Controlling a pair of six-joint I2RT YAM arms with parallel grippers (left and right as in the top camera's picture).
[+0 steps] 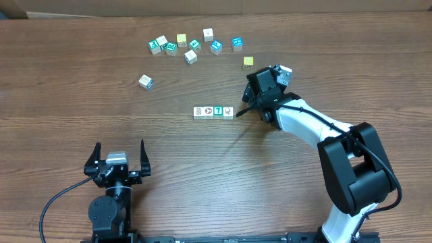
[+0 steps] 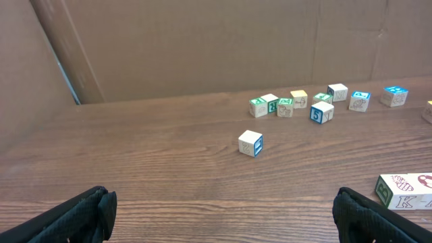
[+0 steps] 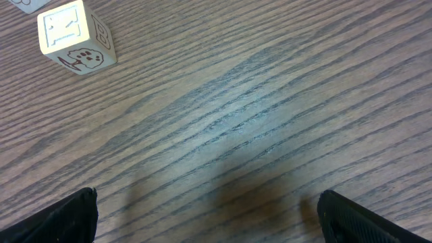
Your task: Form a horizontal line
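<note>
Four small cubes make up the row (image 1: 213, 112), a short straight line running left to right near the middle of the table (image 1: 67, 101), its cubes set tight side by side. Three are white-faced with dark or red prints. The teal cube (image 1: 218, 112), third from the left in the overhead view, bears a white 7. The left end cube (image 2: 407, 191) has a red print on top and what looks like a K on its side. The right end cube (image 3: 74, 37) carries a dark tree-like print.

Just beside that end, not touching it, hangs the right gripper (image 1: 245, 100), its jaws spread wide and empty. The left gripper (image 1: 119, 147) sits well apart at the near edge, likewise wide open and empty.

Loose cubes (image 1: 192, 46) lie scattered at the far side, two of them yellow; one shows a blue 5. A lone cube (image 1: 146, 82) lies apart, left of the row.
</note>
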